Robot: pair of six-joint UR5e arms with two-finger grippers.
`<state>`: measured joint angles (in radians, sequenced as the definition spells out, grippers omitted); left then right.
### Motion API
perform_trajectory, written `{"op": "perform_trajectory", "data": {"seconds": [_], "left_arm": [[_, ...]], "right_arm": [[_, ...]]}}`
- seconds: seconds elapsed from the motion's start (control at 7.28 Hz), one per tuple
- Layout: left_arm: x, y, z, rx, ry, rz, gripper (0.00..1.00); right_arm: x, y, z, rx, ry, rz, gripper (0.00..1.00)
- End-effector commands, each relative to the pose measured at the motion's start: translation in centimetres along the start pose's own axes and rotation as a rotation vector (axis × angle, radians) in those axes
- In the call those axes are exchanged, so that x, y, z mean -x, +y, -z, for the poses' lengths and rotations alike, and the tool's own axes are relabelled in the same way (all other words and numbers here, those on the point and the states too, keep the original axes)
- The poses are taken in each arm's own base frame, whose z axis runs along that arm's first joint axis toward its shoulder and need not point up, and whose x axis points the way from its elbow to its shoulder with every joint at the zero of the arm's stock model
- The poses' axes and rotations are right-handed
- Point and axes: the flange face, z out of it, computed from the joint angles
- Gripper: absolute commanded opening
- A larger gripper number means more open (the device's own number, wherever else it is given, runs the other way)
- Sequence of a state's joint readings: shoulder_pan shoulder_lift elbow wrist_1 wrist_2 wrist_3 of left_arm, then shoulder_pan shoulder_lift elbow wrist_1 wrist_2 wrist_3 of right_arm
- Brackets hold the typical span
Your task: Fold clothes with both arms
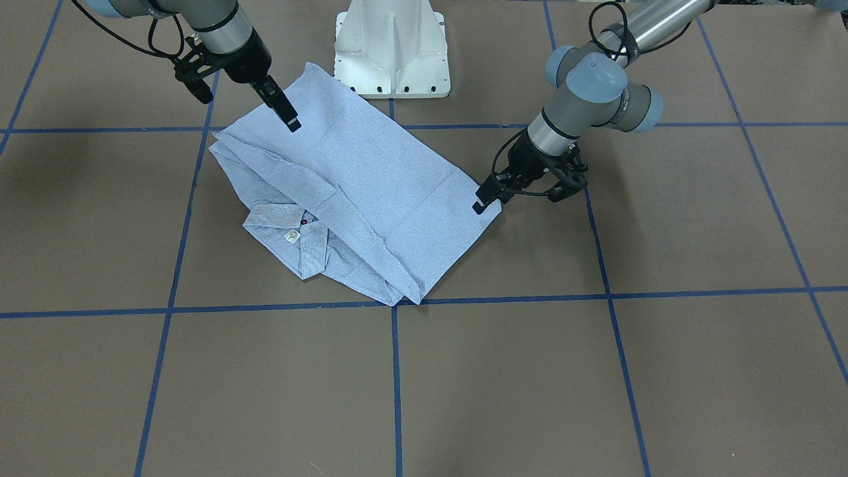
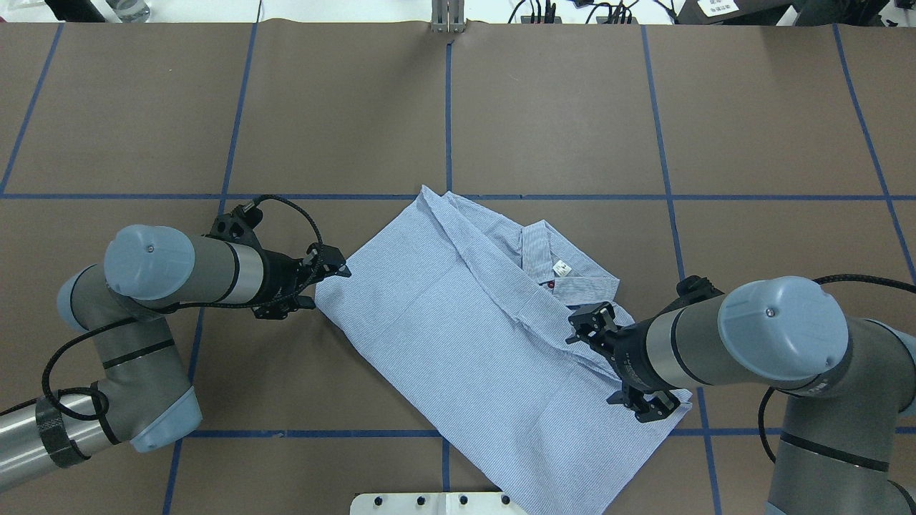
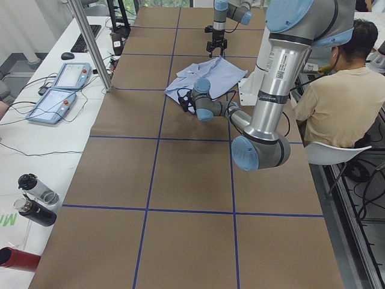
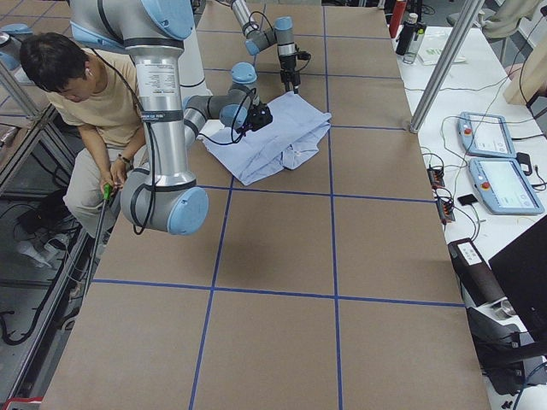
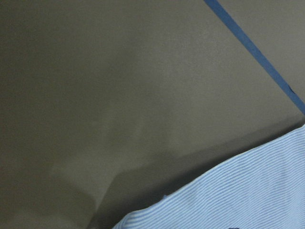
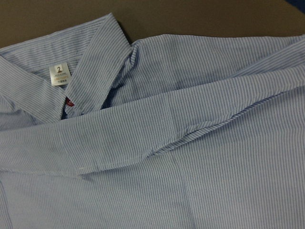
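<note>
The part-folded shirt (image 1: 384, 172) seems to await another fold. The left pincer (image 1: 482, 202) and right pincer (image 1: 288, 118) sit at its robot-side corners, their gaps wide. Next, the left likely must grip alone.

Brown table (image 1: 695, 218) with blue tape grid (image 1: 396, 371), white pedestal base (image 1: 391, 46), seated operator (image 3: 337, 102), two teach pendants (image 3: 71, 75), bottles (image 3: 37, 188).

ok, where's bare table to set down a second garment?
Free: the row of squares beyond the shirt, away from the operator. Crowded: centre, where left end effector and right end effector sit at the shirt.
</note>
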<state>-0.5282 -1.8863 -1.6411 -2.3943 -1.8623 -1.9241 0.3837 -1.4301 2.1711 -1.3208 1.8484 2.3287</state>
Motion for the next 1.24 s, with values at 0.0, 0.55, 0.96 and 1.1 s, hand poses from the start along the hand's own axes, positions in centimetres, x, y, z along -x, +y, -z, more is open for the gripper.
{"op": "perform_trajectory", "data": {"seconds": [0.0,0.55,0.96,1.1], "left_arm": [[0.1,0.1,-0.3,-0.008,-0.025,0.044,0.80],[0.5,0.4,-0.8,-0.027,-0.027,0.067,0.17],[1.2,-0.4,-0.3,-0.039,-0.033,0.054,0.00],[1.1,-2.3,0.0,-0.073,-0.051,0.011,0.00]], "right_arm": [[0.3,-0.1,0.4,-0.001,-0.009,-0.003,1.00],[1.0,0.0,0.7,0.004,-0.024,-0.006,1.00],[3.1,1.7,1.2,-0.028,0.003,-0.022,1.00],[4.5,2.9,1.7,-0.043,0.014,-0.029,1.00]]}}
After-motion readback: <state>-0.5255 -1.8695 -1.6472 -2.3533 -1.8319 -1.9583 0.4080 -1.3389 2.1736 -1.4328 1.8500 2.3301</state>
